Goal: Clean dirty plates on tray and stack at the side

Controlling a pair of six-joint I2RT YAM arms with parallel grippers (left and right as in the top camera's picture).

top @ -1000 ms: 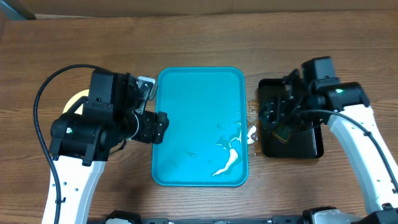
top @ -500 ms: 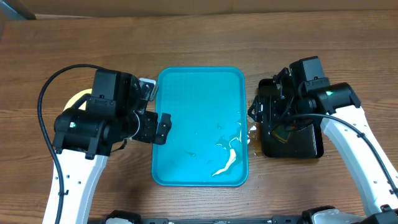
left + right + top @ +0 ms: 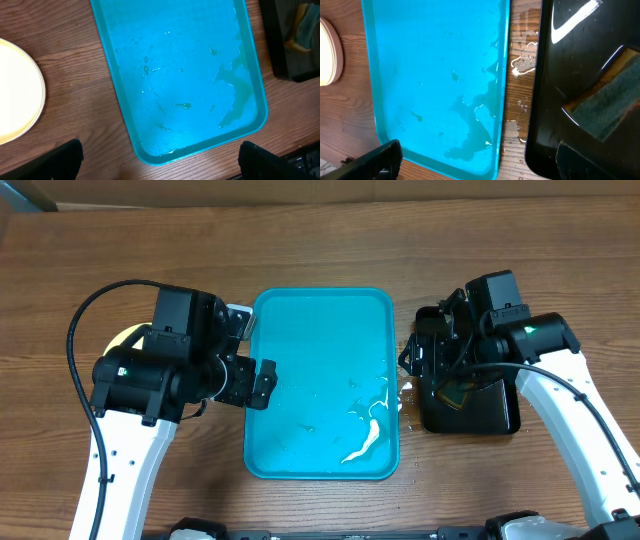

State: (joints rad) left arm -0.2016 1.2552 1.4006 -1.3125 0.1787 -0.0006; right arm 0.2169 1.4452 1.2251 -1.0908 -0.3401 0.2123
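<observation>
tray point(image 3: 310, 340) in the middle of the table point(image 3: 320, 240), plate point(image 3: 15, 95) off to its left, small tray point(image 3: 500, 418) just beside it on the right, sponge point(image 3: 607, 110) lying in that, puddle point(image 3: 365, 435) in the tray's near right corner, drips point(image 3: 522, 65) between both trays

a brown wooden table point(image 3: 320, 240) carries a small black rectangular plastic tray point(image 3: 560, 75) holding a yellow-and-dark-green sponge point(image 3: 612, 107); water droplets point(image 3: 522, 65) wet the wood just beside it.
</observation>
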